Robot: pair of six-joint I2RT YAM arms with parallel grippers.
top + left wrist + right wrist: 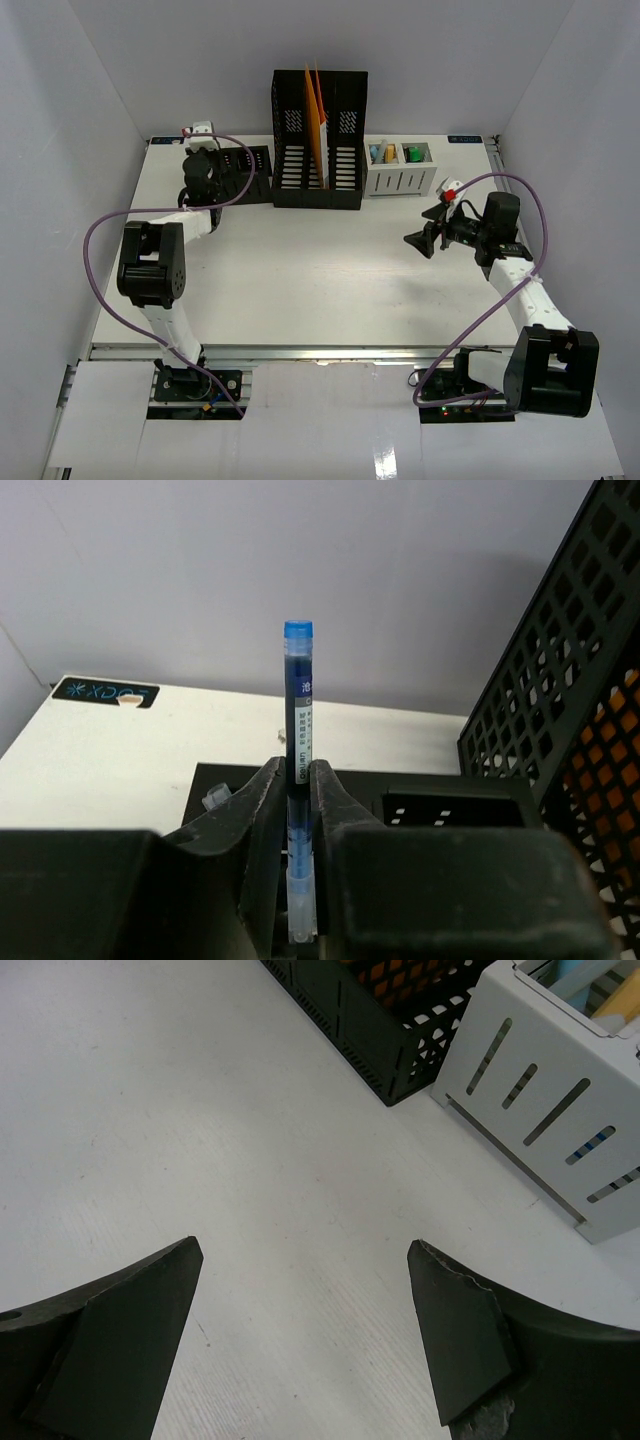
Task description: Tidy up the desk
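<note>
Desk (320, 290): the white top fills the floor of the enclosure. Its storage stands in a row along the far edge, and the middle is bare.
Left gripper (298, 780): the jaws are nearly closed and pinch a blue pen (299, 695) near the middle of its barrel. The capped end sticks out well past the fingertips.
Left gripper position: at the far-left corner, over a low black tray (445, 805), with the mesh wall of the black file holder (560, 710) just to its right.
Right gripper (305, 1250): the jaws are spread wide with nothing between them. It hovers above bare desk, near the white slotted organizer (560, 1090).
Step, as I read it: you are putting the pen away. I cannot tell whether it goes to the tray below or to the organizer.
Grip note: the hold is near the middle of the barrel, so both free ends can swing. Move slowly and do not slacken the pinch in transit.
Clearance: watch the capped end against the mesh wall if you go right.
Release: get the pen over one compartment, bring it low, then open.
Right arm: leave it parked and out of the left arm's path.
</note>
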